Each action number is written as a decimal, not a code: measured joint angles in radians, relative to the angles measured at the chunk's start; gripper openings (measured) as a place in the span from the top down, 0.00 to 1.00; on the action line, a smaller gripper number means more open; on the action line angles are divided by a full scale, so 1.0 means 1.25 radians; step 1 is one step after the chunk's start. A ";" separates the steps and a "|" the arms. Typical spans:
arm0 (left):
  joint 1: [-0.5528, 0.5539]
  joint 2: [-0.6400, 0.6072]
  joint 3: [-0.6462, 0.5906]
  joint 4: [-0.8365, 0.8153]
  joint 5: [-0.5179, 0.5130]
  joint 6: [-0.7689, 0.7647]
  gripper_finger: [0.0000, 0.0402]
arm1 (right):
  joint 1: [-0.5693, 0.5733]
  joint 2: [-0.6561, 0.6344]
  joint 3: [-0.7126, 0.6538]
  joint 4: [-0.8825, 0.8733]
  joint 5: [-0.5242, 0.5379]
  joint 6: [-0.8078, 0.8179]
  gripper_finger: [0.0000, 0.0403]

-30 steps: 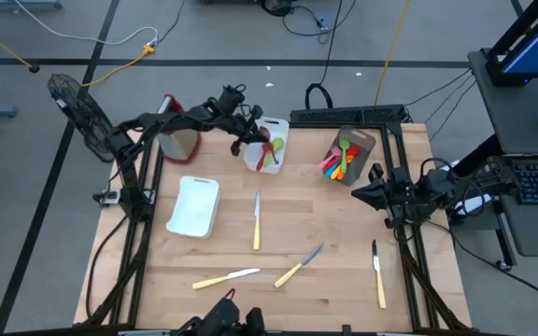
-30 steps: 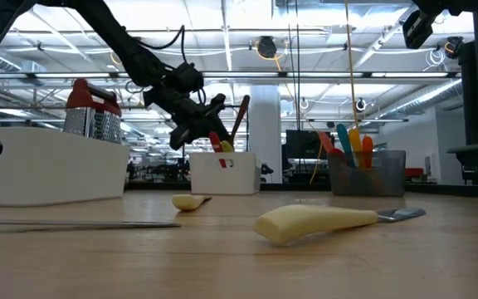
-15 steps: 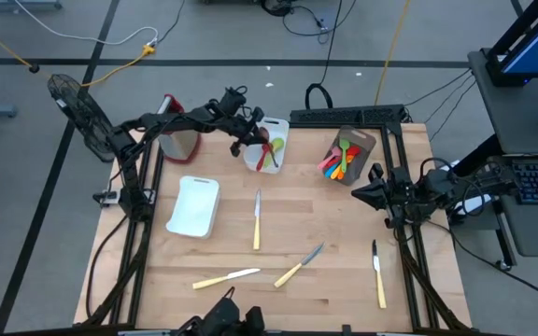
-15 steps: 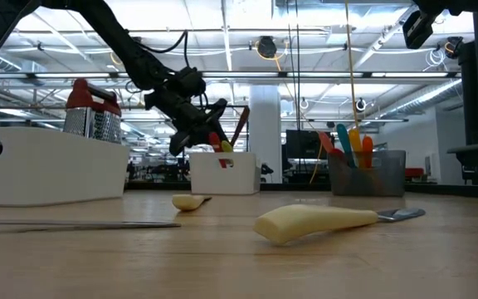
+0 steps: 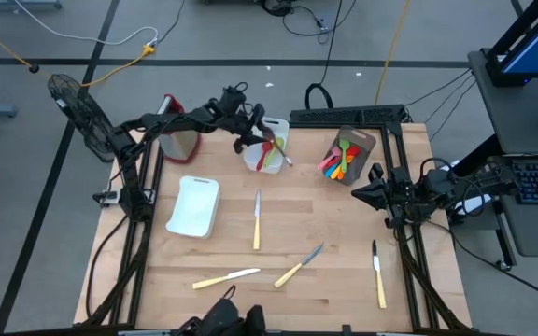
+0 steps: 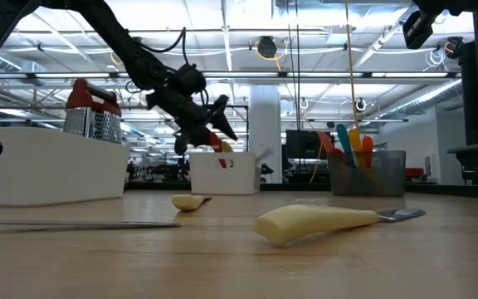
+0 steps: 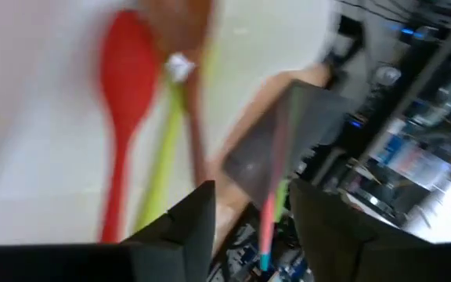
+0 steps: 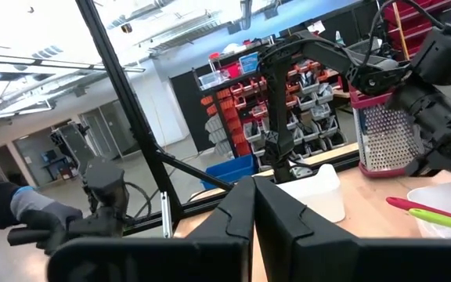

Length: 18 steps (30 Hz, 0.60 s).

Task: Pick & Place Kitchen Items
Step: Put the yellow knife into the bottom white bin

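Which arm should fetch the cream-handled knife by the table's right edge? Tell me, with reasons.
Right. The right gripper waits shut at the right side, farther back than that knife. The left gripper is at the far tub of utensils.

**Utensils: where each one lies**

You have the left gripper (image 5: 253,138) over a red spoon (image 5: 267,146) and green spoon (image 5: 271,159) leaning in the tub. To its right, well apart, coloured utensils (image 5: 339,159) stand bunched. Nearer you, four cream-handled knives (image 5: 257,219) lie flat and scattered; one (image 5: 378,273) lies near the right gripper (image 5: 361,194).
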<state>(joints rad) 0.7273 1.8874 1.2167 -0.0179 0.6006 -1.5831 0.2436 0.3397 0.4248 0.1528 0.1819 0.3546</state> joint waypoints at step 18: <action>-0.133 -0.219 0.000 0.178 -0.087 0.183 0.63 | 0.000 0.000 0.000 -0.007 -0.002 0.017 0.99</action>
<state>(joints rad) 0.5608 1.6135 1.2167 0.2042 0.4920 -1.3543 0.2437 0.3397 0.4248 0.1444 0.1791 0.3758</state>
